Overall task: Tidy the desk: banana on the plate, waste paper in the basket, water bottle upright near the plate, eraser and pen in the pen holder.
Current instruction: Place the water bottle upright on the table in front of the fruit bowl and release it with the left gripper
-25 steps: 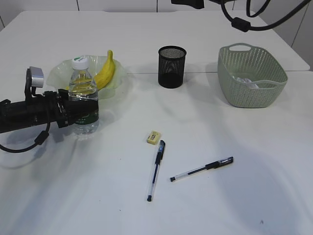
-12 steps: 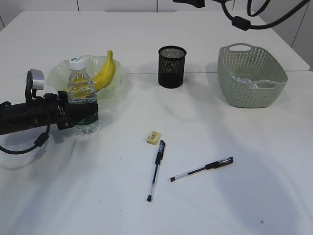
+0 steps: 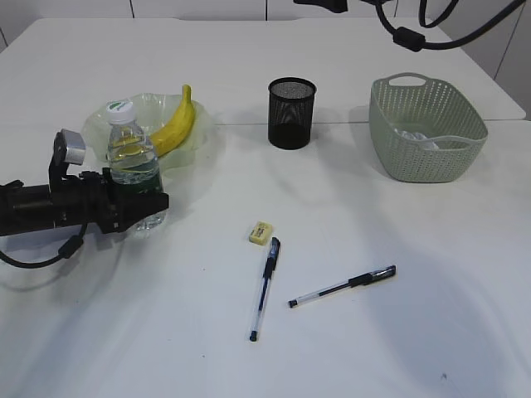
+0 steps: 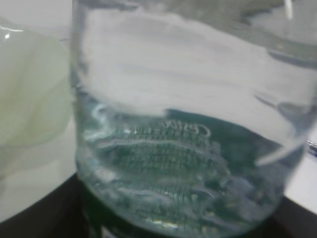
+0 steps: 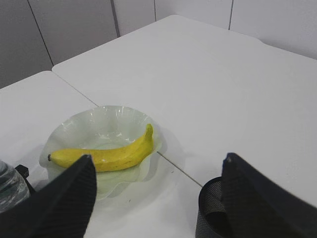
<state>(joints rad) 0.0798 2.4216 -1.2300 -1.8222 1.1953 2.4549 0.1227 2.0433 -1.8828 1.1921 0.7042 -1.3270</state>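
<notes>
Two pens lie loose in the lower middle of the exterior view, one (image 3: 265,288) pointing up toward the eraser (image 3: 260,232), the other (image 3: 342,287) slanting off to its right. At the left edge the left gripper (image 3: 143,203) reaches in low along the desk (image 3: 348,199), its fingers on either side of the water bottle (image 3: 133,170), which leans toward the upper left. The left wrist view is filled by the bottle's clear body and green label, so whether the fingers press it or stand just off it I cannot tell. Just behind the bottle sits the plate (image 3: 99,124) with the banana (image 3: 174,124) lying in it. The pen holder (image 3: 292,113) stands at upper centre, and the basket (image 3: 425,128) at upper right holds something white and crumpled. Seen from its own wrist camera, the right gripper (image 5: 158,198) hangs high over the plate and the holder's rim, its dark fingers (image 5: 62,203) spread wide with nothing between them.
</notes>
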